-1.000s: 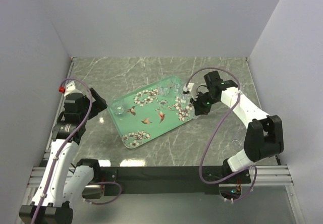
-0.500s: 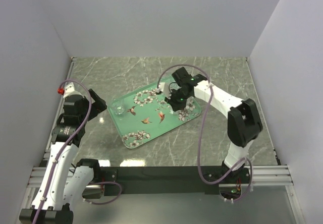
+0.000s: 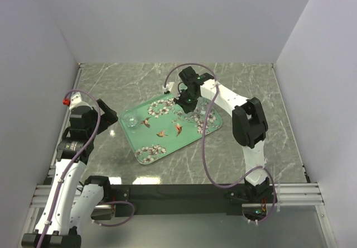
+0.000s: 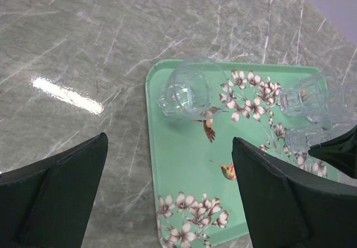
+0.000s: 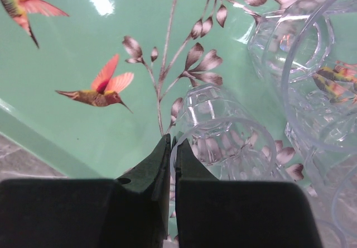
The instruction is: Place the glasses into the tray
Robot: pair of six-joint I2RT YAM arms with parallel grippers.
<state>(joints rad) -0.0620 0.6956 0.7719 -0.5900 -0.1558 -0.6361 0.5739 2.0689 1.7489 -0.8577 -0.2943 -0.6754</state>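
Right tool [image 5: 171, 143] pinching narrow on glass [image 5: 223, 147] rim, hanging over tray [image 5: 111, 47] near far corner; more glasses [image 5: 290, 41] standing at its 1 o'clock, just beside. Left tool [image 4: 170, 142] gaping wide, holding nothing; lone glass [image 4: 187, 89] sitting in tray corner at its 12 o'clock, apart. Tray lying on desk [image 4: 83, 47].

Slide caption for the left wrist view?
Left gripper, jaws open, hovers over the mint blossom tray corner by one clear glass; more glasses farther along.
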